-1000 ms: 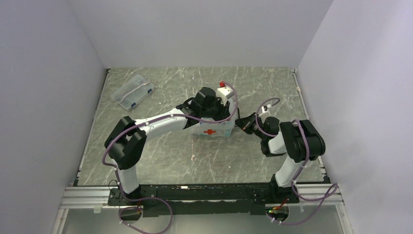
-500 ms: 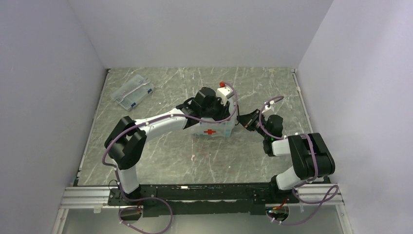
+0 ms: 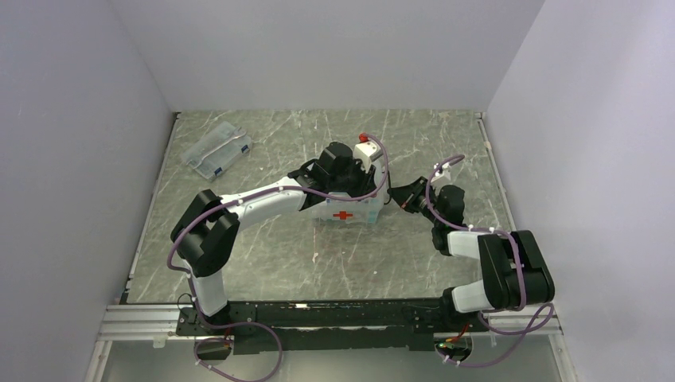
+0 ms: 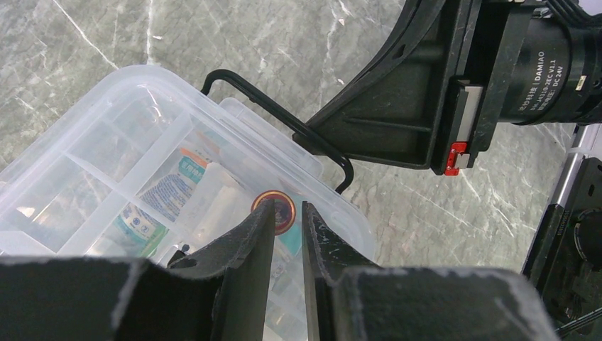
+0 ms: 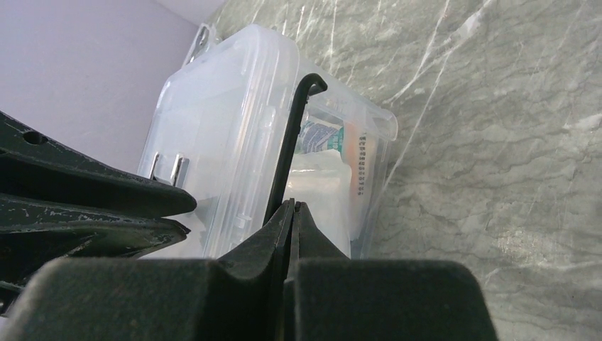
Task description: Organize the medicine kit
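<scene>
The medicine kit (image 3: pixel 344 215) is a clear tub with a red cross, standing mid-table with its lid on. In the left wrist view, packets show through the kit's lid (image 4: pixel 106 142). My left gripper (image 4: pixel 289 207) hovers at the lid's right end, jaws a narrow gap apart with nothing between them. From the top it sits over the kit as the left gripper (image 3: pixel 353 185). The dark handle (image 4: pixel 270 114) juts from the kit's right end. My right gripper (image 5: pixel 292 207) is shut, its tips against the handle (image 5: pixel 291 142), the wire passing just beside them.
A flatter clear case with blue labels (image 3: pixel 216 150) lies at the back left. Grey walls close in the table on three sides. The right arm's elbow (image 3: pixel 509 270) sits near the front right corner.
The right arm's elbow has swung back toward the near right corner, and its gripper has shifted slightly right, staying at the handle. The left arm and the kit have not moved.
</scene>
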`<action>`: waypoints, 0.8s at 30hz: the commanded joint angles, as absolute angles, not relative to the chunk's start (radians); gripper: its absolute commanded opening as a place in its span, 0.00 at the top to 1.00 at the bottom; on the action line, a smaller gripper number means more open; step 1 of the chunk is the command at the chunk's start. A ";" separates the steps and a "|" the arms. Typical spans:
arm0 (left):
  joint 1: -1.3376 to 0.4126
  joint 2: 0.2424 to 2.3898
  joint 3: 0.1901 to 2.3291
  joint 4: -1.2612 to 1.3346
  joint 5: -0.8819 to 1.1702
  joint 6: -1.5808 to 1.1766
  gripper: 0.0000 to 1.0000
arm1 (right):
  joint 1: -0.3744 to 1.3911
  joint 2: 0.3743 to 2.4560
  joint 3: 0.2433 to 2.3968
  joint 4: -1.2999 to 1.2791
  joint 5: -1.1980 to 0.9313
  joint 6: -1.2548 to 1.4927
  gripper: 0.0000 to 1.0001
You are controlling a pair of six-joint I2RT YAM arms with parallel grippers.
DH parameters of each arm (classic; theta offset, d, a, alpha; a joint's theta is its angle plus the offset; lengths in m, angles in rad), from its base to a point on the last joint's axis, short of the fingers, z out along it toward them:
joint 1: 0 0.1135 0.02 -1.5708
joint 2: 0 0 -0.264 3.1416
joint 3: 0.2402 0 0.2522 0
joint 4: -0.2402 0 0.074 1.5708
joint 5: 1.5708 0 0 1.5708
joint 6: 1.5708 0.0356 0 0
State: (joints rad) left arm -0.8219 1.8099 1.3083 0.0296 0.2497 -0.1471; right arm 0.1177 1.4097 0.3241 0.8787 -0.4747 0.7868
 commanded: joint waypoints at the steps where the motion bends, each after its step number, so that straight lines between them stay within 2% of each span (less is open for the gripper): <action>1: -0.839 1.853 1.250 -0.189 0.278 -0.160 0.74 | 0.122 1.378 0.361 0.887 -0.457 0.755 1.00; 24: -0.841 1.849 1.254 -0.193 0.281 -0.162 0.74 | 0.199 1.296 0.446 0.684 -0.369 0.637 1.00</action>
